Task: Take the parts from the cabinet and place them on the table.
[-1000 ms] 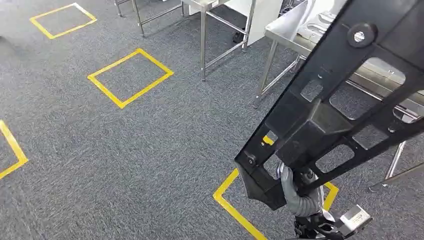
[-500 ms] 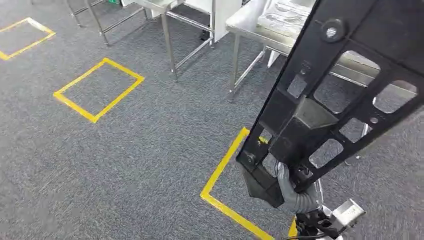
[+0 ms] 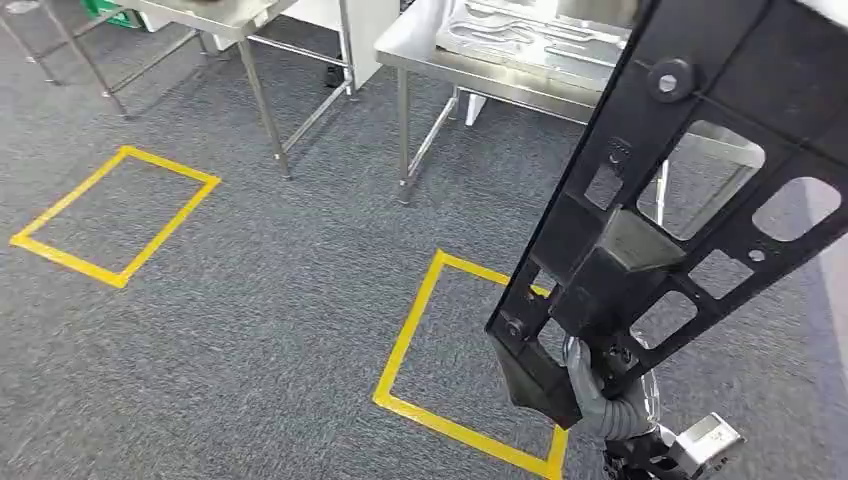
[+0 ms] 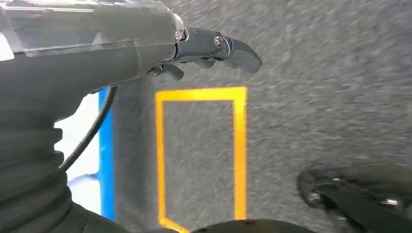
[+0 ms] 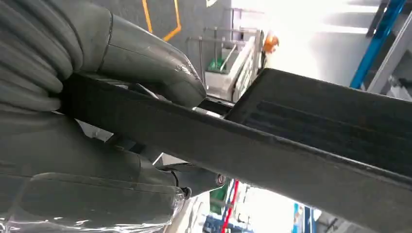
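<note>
In the head view a large black plastic part [image 3: 690, 180] with cut-out windows slants up across the right side. My right hand [image 3: 600, 395] grips its lower end from below. Close up, in the right wrist view, my right hand [image 5: 121, 63] wraps its thumb and fingers around an edge of the black part [image 5: 291, 145]. A steel table [image 3: 420, 45] stands ahead at the top, bearing a grey moulded tray [image 3: 530, 40]. My left hand [image 4: 209, 48] hangs over the carpet, fingers stretched out and holding nothing.
Grey carpet carries yellow tape squares, one at the left [image 3: 120, 215] and one just in front of me [image 3: 440, 340]. A second steel table [image 3: 215, 15] stands at the top left. Thin table legs [image 3: 403, 130] reach the floor ahead.
The whole picture has shifted: the camera has turned and moved, bringing the steel tables nearer and more central. The black part stays in my right hand, held the same way.
</note>
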`<state>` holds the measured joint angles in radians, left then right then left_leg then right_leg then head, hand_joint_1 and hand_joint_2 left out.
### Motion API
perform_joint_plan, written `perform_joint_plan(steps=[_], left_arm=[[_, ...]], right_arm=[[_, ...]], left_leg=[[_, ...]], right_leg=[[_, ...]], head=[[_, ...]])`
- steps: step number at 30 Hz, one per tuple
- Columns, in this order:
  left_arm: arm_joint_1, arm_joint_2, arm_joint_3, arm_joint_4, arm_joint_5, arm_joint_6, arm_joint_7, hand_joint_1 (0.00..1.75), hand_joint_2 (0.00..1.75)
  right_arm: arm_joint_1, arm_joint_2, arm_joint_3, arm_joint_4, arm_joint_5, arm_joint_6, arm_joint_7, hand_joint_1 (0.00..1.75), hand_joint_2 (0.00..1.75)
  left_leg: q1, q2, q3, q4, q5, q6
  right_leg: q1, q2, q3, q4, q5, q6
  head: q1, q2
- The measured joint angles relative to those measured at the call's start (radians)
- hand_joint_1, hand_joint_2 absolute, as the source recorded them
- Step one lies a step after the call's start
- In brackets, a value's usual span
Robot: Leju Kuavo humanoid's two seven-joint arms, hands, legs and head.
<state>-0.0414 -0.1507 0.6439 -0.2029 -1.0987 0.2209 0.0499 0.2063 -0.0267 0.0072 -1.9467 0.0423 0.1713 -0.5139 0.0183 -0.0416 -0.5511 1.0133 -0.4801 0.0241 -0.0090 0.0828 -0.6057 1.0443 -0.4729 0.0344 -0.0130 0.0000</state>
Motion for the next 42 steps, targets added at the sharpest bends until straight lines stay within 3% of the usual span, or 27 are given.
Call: perform_joint_plan(steps=[1, 3, 5, 6, 8, 9, 10, 14, 15, 17, 19, 20, 22, 24, 25, 27, 29, 30, 31, 32, 34, 35, 36, 37, 39, 40, 42], left_arm=[[0.0, 0.001, 0.0, 0.0, -0.003, 0.012, -0.037, 0.0, 1.75], [0.003, 0.001, 0.001, 0.0, -0.003, 0.023, -0.066, 0.0, 1.75], [0.003, 0.005, 0.003, 0.0, -0.003, 0.028, -0.078, 0.0, 1.75], [0.002, 0.006, 0.003, 0.0, -0.003, 0.029, -0.08, 0.0, 1.75], [0.0, 0.006, 0.003, 0.0, -0.003, 0.03, -0.082, 0.0, 1.75], [-0.001, 0.006, 0.003, 0.0, -0.003, 0.03, -0.082, 0.0, 1.75], [-0.003, 0.006, 0.004, 0.0, -0.003, 0.03, -0.083, 0.0, 1.75], [-0.006, 0.011, 0.004, -0.001, -0.02, 0.037, -0.094, 0.0, 1.75], [-0.008, 0.013, 0.002, -0.001, -0.039, 0.042, -0.103, 0.0, 1.75], [-0.017, 0.018, -0.008, -0.001, -0.069, 0.052, -0.12, 0.0, 1.75], [-0.023, 0.035, -0.012, -0.002, -0.076, 0.063, -0.129, 0.0, 1.75], [-0.027, 0.04, -0.012, -0.002, -0.076, 0.067, -0.132, 0.0, 1.75], [-0.028, 0.06, -0.012, -0.002, -0.072, 0.077, -0.139, 0.0, 1.75], [-0.029, 0.071, 0.004, -0.002, -0.028, 0.092, -0.144, 0.0, 1.75], [-0.024, 0.078, 0.012, -0.002, -0.029, 0.089, -0.127, 0.0, 1.75], [-0.021, 0.08, 0.012, -0.002, -0.07, 0.061, -0.069, 0.0, 1.75], [-0.021, 0.084, 0.011, -0.002, -0.082, 0.033, -0.007, 0.0, 1.75], [-0.02, 0.082, 0.012, -0.002, -0.082, 0.02, 0.008, 0.0, 1.75], [-0.017, 0.081, 0.012, -0.002, -0.08, 0.008, 0.016, 0.0, 1.75], [-0.014, 0.077, 0.012, -0.002, -0.079, -0.005, 0.015, 0.0, 1.75], [-0.005, 0.068, 0.014, -0.002, -0.068, -0.011, -0.003, 0.0, 1.75], [-0.002, 0.064, 0.018, -0.002, -0.059, -0.007, -0.019, 0.0, 1.75], [0.0, 0.059, 0.024, -0.002, -0.05, 0.005, -0.042, 0.0, 1.75], [0.0, 0.054, 0.03, -0.002, -0.045, 0.013, -0.06, 0.0, 1.75], [-0.004, 0.043, 0.039, -0.002, -0.034, 0.02, -0.086, 0.0, 1.75], [-0.004, 0.038, 0.042, -0.002, -0.033, 0.021, -0.093, 0.0, 1.75], [-0.01, 0.034, 0.046, -0.002, -0.041, 0.024, -0.118, 0.0, 1.75]], right_arm=[[-0.003, 0.0, 0.0, 0.002, -0.005, -0.003, -0.013, 1.75, 1.75], [-0.013, 0.0, 0.0, 0.013, -0.018, -0.003, -0.03, 1.75, 1.75], [-0.015, 0.001, 0.001, 0.04, -0.029, 0.002, -0.045, 1.75, 1.75], [-0.014, 0.001, 0.001, 0.05, -0.031, 0.004, -0.046, 1.75, 1.75], [-0.015, 0.001, 0.001, 0.059, -0.031, 0.006, -0.047, 1.75, 1.75], [-0.017, 0.001, 0.0, 0.061, -0.031, 0.007, -0.048, 1.75, 1.75], [-0.021, 0.001, 0.0, 0.064, -0.032, 0.006, -0.048, 1.75, 1.75], [-0.022, 0.002, 0.0, 0.068, -0.035, 0.005, -0.056, 1.75, 1.75], [-0.02, 0.004, -0.001, 0.067, -0.039, 0.005, -0.062, 1.75, 1.75], [-0.019, 0.011, -0.003, 0.066, -0.045, 0.003, -0.074, 1.75, 1.75], [-0.013, 0.029, -0.003, 0.059, -0.047, 0.008, -0.076, 1.75, 1.75], [-0.01, 0.039, -0.003, 0.054, -0.047, 0.013, -0.07, 1.75, 1.75], [-0.005, 0.057, -0.006, 0.042, -0.047, 0.029, -0.05, 1.75, 1.75], [0.015, 0.073, -0.02, 0.024, -0.042, 0.048, -0.044, 1.75, 1.75], [0.022, 0.079, -0.029, 0.019, -0.042, 0.052, -0.048, 1.75, 1.75], [0.034, 0.091, -0.048, 0.012, -0.042, 0.057, -0.059, 1.75, 1.75], [0.057, 0.1, -0.068, -0.002, -0.037, 0.062, -0.064, 1.75, 1.75], [0.066, 0.103, -0.077, -0.011, -0.031, 0.062, -0.067, 1.75, 1.75], [0.071, 0.105, -0.083, -0.016, -0.021, 0.06, -0.073, 1.75, 1.75], [0.07, 0.106, -0.086, -0.02, -0.011, 0.057, -0.079, 1.75, 1.75], [0.068, 0.106, -0.087, -0.02, -0.001, 0.056, -0.079, 1.75, 1.75], [0.068, 0.106, -0.087, -0.018, -0.001, 0.056, -0.077, 1.75, 1.75], [0.067, 0.106, -0.087, -0.015, -0.002, 0.055, -0.077, 1.75, 1.75], [0.065, 0.106, -0.088, -0.014, -0.002, 0.053, -0.077, 1.75, 1.75], [0.058, 0.106, -0.09, -0.013, 0.0, 0.045, -0.072, 1.75, 1.75], [0.053, 0.105, -0.092, -0.013, 0.004, 0.044, -0.07, 1.75, 1.75], [0.045, 0.104, -0.093, -0.016, 0.022, 0.037, -0.062, 1.75, 1.75]], left_leg=[[-0.001, 0.014, 0.0, -0.002, 0.001, 0.007], [-0.006, 0.042, -0.002, -0.002, 0.0, 0.01], [-0.008, 0.07, -0.003, -0.002, -0.002, 0.01], [-0.009, 0.082, -0.002, -0.002, -0.003, 0.009], [-0.01, 0.102, 0.002, -0.002, -0.005, 0.005], [-0.012, 0.108, 0.007, -0.002, -0.007, 0.003], [-0.02, 0.116, 0.01, -0.002, -0.011, -0.004], [-0.019, 0.152, 0.026, -0.014, -0.015, -0.027], [-0.02, 0.147, 0.028, -0.014, -0.023, -0.034], [-0.015, 0.075, -0.012, 0.086, -0.087, -0.037], [-0.014, 0.053, -0.094, 0.252, -0.153, -0.041], [-0.014, 0.051, -0.127, 0.308, -0.161, -0.041], [-0.014, 0.05, -0.115, 0.254, -0.095, -0.037], [-0.014, 0.021, -0.038, 0.066, 0.012, -0.028], [-0.015, -0.027, -0.015, 0.014, 0.009, -0.019], [-0.014, -0.015, -0.012, 0.0, 0.009, -0.016], [-0.018, -0.002, -0.01, -0.003, 0.011, -0.003], [-0.009, 0.006, -0.006, -0.014, 0.017, 0.005], [-0.01, 0.013, -0.002, -0.018, 0.017, 0.009], [-0.01, 0.019, -0.002, -0.019, 0.011, 0.015], [-0.011, 0.03, -0.001, -0.019, -0.004, 0.014], [-0.011, 0.037, 0.003, -0.018, -0.008, 0.014], [-0.01, 0.043, 0.01, -0.018, -0.013, 0.012], [-0.01, 0.047, 0.021, -0.018, -0.019, 0.01], [-0.01, 0.054, 0.048, -0.018, -0.033, 0.005], [-0.009, 0.057, 0.055, -0.02, -0.039, 0.002], [-0.012, 0.061, 0.057, -0.022, -0.049, -0.011]], right_leg=[[0.002, -0.044, -0.029, 0.057, -0.035, 0.005], [-0.004, -0.071, -0.106, 0.209, -0.104, 0.012], [-0.007, -0.08, -0.143, 0.282, -0.117, 0.013], [-0.006, -0.083, -0.127, 0.251, -0.091, 0.012], [-0.003, -0.099, -0.032, 0.08, -0.008, 0.003], [0.003, -0.145, 0.021, -0.008, 0.019, -0.007], [0.012, -0.176, 0.03, -0.03, 0.005, -0.017], [0.014, -0.129, 0.026, -0.041, 0.012, -0.034], [-0.002, -0.116, 0.04, -0.054, 0.02, -0.041], [-0.001, -0.098, 0.042, -0.058, 0.023, -0.048], [0.002, -0.072, 0.041, -0.056, 0.021, -0.052], [0.004, -0.056, 0.041, -0.053, 0.02, -0.054], [0.006, -0.023, 0.045, -0.048, 0.016, -0.055], [0.007, 0.005, 0.052, -0.043, 0.01, -0.05], [0.009, 0.014, 0.048, -0.041, 0.006, -0.047], [0.004, 0.034, 0.038, -0.036, 0.007, -0.036], [0.001, 0.049, 0.038, -0.04, 0.008, -0.022], [0.003, 0.039, 0.038, -0.035, 0.003, -0.018], [0.007, -0.024, 0.029, -0.009, -0.017, -0.011], [0.006, -0.058, -0.004, 0.053, -0.053, -0.003], [-0.001, -0.077, -0.093, 0.217, -0.115, 0.008], [-0.005, -0.078, -0.125, 0.269, -0.117, 0.011], [-0.008, -0.079, -0.132, 0.273, -0.099, 0.014], [-0.009, -0.08, -0.113, 0.227, -0.058, 0.014], [-0.008, -0.086, -0.019, 0.037, 0.046, 0.007], [-0.003, -0.098, 0.016, -0.024, 0.045, -0.001], [0.008, -0.1, 0.02, -0.037, 0.019, -0.016]], head=[[0.0, 0.0], [0.001, 0.0], [0.001, 0.0], [0.001, 0.0], [0.001, 0.0], [0.001, 0.0], [0.001, 0.0], [0.001, 0.0], [0.0, 0.0], [-0.001, 0.0], [-0.001, 0.0], [-0.001, 0.0], [-0.001, 0.0], [-0.001, 0.0], [-0.001, 0.0], [-0.001, 0.0], [-0.001, 0.0], [-0.001, 0.0], [-0.001, 0.0], [-0.001, 0.0], [-0.001, 0.0], [-0.001, 0.0], [-0.001, 0.0], [-0.001, 0.0], [-0.001, 0.0], [-0.001, 0.0], [-0.001, 0.0]])
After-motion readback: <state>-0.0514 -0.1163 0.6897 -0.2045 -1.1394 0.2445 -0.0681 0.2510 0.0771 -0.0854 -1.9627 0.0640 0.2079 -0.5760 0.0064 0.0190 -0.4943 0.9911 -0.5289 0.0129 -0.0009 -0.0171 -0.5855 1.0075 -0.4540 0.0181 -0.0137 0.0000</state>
